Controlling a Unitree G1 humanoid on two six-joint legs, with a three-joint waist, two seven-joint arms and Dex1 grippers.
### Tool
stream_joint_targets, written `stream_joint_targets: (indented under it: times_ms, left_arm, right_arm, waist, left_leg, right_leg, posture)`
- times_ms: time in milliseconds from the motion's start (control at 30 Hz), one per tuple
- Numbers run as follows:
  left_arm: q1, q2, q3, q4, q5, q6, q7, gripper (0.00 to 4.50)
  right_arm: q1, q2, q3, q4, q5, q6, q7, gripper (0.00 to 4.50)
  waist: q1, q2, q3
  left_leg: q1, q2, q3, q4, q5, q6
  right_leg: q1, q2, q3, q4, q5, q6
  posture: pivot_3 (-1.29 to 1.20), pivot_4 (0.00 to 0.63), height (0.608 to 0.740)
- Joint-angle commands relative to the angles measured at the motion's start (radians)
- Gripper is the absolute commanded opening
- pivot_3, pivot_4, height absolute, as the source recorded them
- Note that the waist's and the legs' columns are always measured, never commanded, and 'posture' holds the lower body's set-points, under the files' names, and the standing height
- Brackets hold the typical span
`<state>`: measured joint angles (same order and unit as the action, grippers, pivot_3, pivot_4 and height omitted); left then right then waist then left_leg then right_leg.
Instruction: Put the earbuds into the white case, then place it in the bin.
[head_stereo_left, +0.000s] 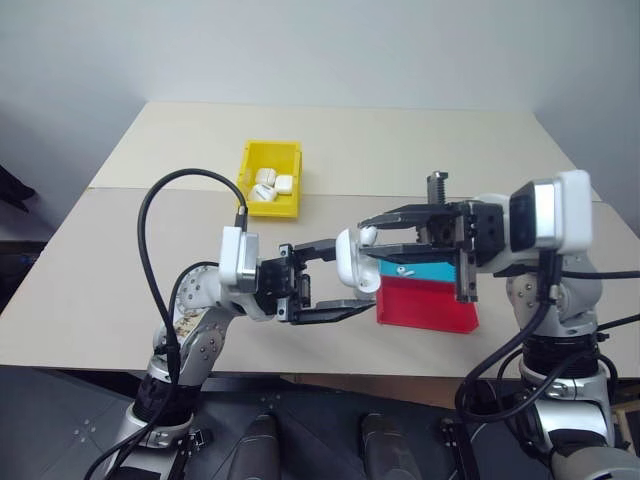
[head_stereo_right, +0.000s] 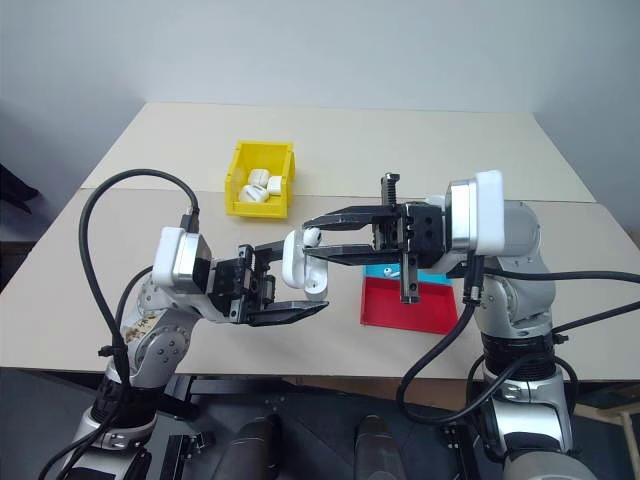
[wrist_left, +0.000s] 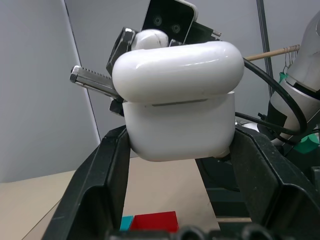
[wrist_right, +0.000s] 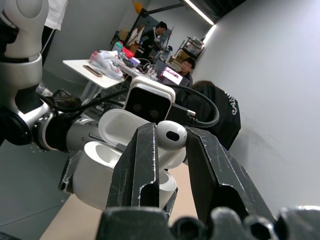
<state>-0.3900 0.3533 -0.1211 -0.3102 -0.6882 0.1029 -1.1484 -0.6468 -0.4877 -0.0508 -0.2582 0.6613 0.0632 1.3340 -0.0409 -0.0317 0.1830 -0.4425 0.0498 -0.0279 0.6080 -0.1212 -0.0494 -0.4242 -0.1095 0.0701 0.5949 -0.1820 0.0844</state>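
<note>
My left gripper (head_stereo_left: 338, 284) is shut on the white case (head_stereo_left: 352, 262), held above the table's front edge. In the right wrist view the case (wrist_right: 97, 176) has its lid (wrist_right: 120, 125) flipped open. My right gripper (head_stereo_left: 366, 230) reaches in from the right, shut on one of the earbuds (head_stereo_left: 367, 236), a small glossy white piece right at the top of the case. The earbud (wrist_right: 170, 134) sits pinched between the black fingers (wrist_right: 137, 165) just over the case's opening. The yellow bin (head_stereo_left: 272, 209) stands further back on the table, left of centre.
Several white cases (head_stereo_left: 268, 186) lie inside the bin. A shallow red and blue tray (head_stereo_left: 425, 305) sits near the front edge under my right gripper. Black cables loop beside both arms. People sit at desks in the background of the right wrist view.
</note>
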Motion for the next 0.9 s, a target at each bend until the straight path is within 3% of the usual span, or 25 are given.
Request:
stream_joint_targets:
  times_ms: [33, 267, 500, 733, 900]
  left_arm:
    - [-0.004, -0.009, 0.012, -0.030, 0.000, -0.024, -0.001, 2.74]
    - [-0.008, -0.015, 0.013, -0.019, 0.007, -0.031, -0.006, 2.74]
    - [-0.011, -0.017, 0.018, 0.010, 0.027, -0.044, -0.018, 2.74]
    - [-0.006, -0.016, 0.019, 0.045, 0.059, -0.065, -0.026, 2.74]
    - [0.044, 0.029, 0.016, 0.170, 0.171, -0.214, -0.105, 2.74]
  right_arm:
    - [-0.004, 0.000, 0.001, 0.004, -0.010, -0.040, 0.003, 0.64]
    - [-0.001, -0.016, 0.011, 0.029, -0.017, -0.057, 0.027, 0.64]
    - [0.015, -0.021, 0.030, 0.026, -0.066, -0.108, 0.025, 2.92]
    - [0.019, -0.034, 0.021, 0.029, -0.062, -0.123, 0.024, 2.92]
    - [-0.080, -0.149, -0.019, 0.094, -0.057, 0.082, -0.080, 2.92]
  waist:
    - [0.000, 0.000, 0.000]
    - [0.000, 0.000, 0.000]
    - [-0.001, 0.000, 0.000]
    - [0.000, 0.000, 0.000]
    - [-0.002, 0.000, 0.000]
  left_leg:
    - [0.000, 0.000, 0.000, 0.000, 0.000, 0.000]
    - [0.000, 0.000, 0.000, 0.000, 0.000, 0.000]
    - [0.000, 0.000, 0.000, 0.000, 0.000, 0.000]
    - [0.000, 0.000, 0.000, 0.000, 0.000, 0.000]
    - [0.000, 0.000, 0.001, 0.000, 0.000, 0.000]
  right_leg:
    - [0.000, 0.000, 0.000, 0.000, 0.000, 0.000]
    - [0.000, 0.000, 0.000, 0.000, 0.000, 0.000]
    - [0.000, 0.000, 0.000, 0.000, 0.000, 0.000]
    - [0.000, 0.000, 0.000, 0.000, 0.000, 0.000]
    - [-0.001, 0.000, 0.001, 0.000, 0.000, 0.000]
  posture:
    - [0.00, 0.150, 0.740]
    - [0.00, 0.150, 0.740]
    - [0.00, 0.150, 0.740]
    - [0.00, 0.150, 0.740]
    - [0.00, 0.150, 0.740]
